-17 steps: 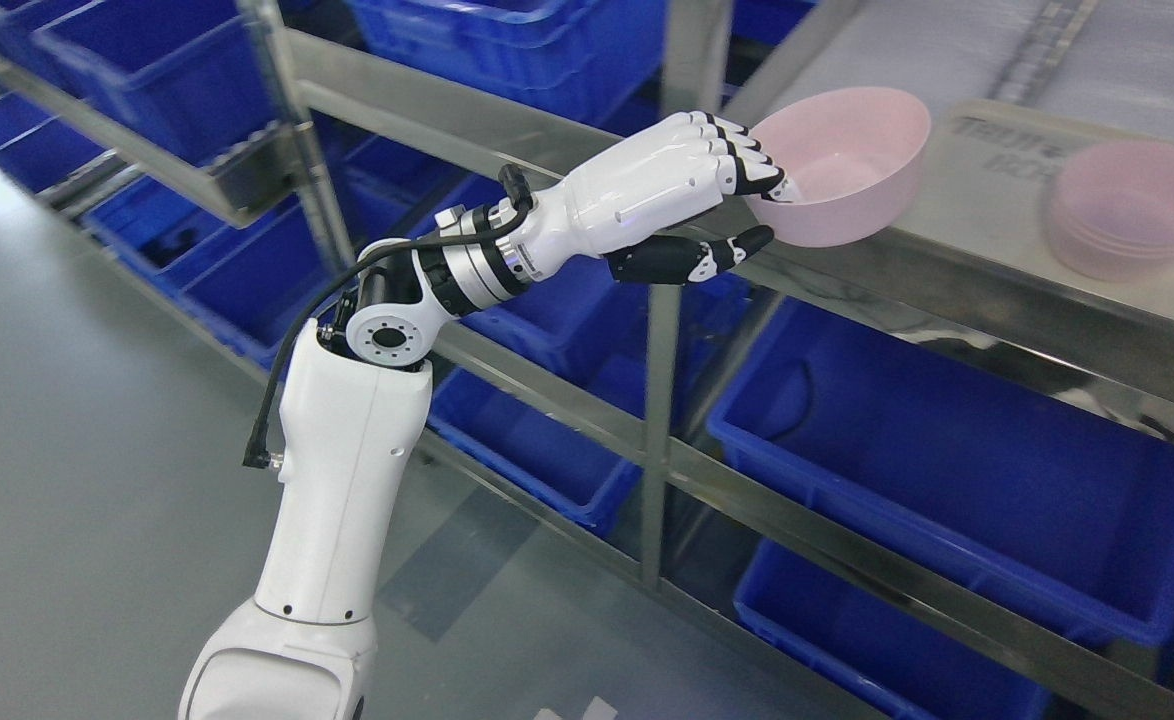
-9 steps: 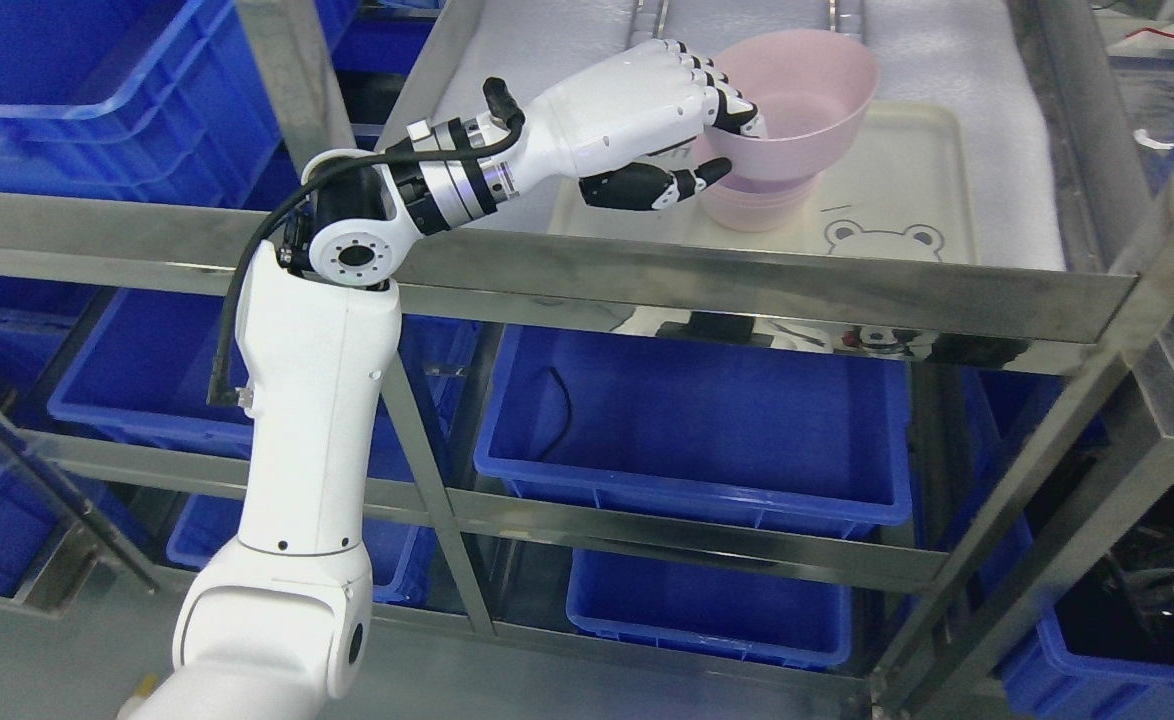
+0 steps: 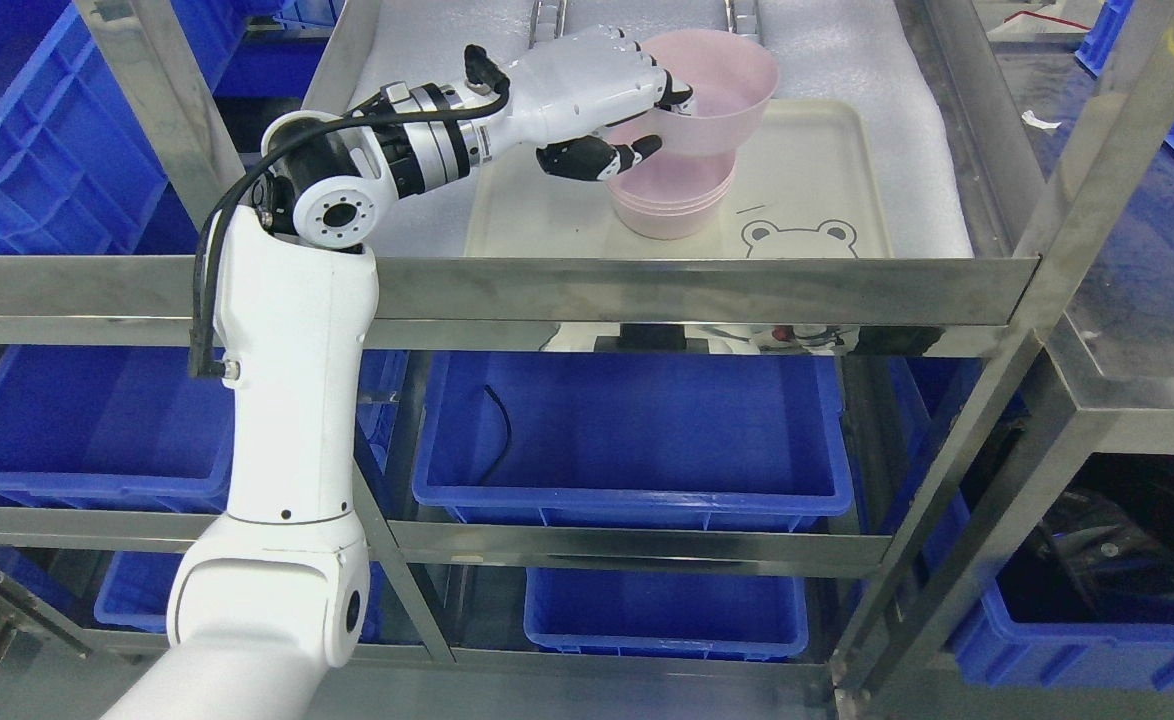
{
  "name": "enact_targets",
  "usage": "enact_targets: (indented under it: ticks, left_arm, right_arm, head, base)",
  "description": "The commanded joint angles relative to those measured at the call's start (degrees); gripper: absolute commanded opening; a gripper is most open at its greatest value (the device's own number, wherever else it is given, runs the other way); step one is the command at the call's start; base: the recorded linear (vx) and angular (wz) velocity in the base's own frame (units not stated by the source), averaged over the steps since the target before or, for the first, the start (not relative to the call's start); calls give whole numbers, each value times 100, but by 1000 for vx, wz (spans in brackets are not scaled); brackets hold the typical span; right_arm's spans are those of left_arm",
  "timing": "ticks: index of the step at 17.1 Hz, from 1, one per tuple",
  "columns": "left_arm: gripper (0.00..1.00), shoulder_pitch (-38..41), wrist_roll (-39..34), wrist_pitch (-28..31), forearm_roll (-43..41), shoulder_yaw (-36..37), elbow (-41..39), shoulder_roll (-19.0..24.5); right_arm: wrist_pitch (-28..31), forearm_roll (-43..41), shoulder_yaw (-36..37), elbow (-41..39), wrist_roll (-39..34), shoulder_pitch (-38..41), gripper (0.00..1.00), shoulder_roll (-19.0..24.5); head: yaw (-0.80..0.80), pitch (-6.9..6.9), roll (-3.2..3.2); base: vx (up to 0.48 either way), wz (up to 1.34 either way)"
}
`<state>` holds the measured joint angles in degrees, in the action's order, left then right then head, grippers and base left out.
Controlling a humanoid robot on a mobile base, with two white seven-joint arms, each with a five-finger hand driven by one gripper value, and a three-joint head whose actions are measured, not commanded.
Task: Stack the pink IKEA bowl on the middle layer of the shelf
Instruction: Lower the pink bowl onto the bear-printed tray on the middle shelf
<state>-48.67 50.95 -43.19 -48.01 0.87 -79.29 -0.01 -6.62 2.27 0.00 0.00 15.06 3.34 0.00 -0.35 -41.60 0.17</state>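
Observation:
My left hand (image 3: 659,122) is shut on the near-left rim of a pink bowl (image 3: 722,95), fingers over the rim and thumb under it. The bowl is tilted and is held above a stack of pink bowls (image 3: 669,200). The stack stands on a cream tray (image 3: 807,170) with a bear drawing, on the steel shelf (image 3: 647,285). The right hand is out of view.
Blue bins (image 3: 637,440) fill the shelf layers below and to the left. Steel uprights (image 3: 162,120) flank the shelf; a sloping post (image 3: 1077,190) stands at the right. White foam padding (image 3: 847,50) lies behind the tray.
The camera has swung round to face the shelf. My left hand has carried the pink bowl over the tray and holds it above the stack of bowls.

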Motion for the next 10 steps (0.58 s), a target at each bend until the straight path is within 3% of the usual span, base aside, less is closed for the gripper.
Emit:
enact_targets:
  ticks: [1,10]
  left_arm:
    - [4,-20,3,4,-402,36,432,133]
    - [4,-55,3,-40,-420,528,581,101]
  right_arm:
    - [3,2,-26,-100,-3,0,100,-100]
    - [3,2,-26,-100,-3,0,100,-100]
  head:
    - [0,0,0]
    - [0,1,0]
  base:
    - [15,-77]
    - [2,17]
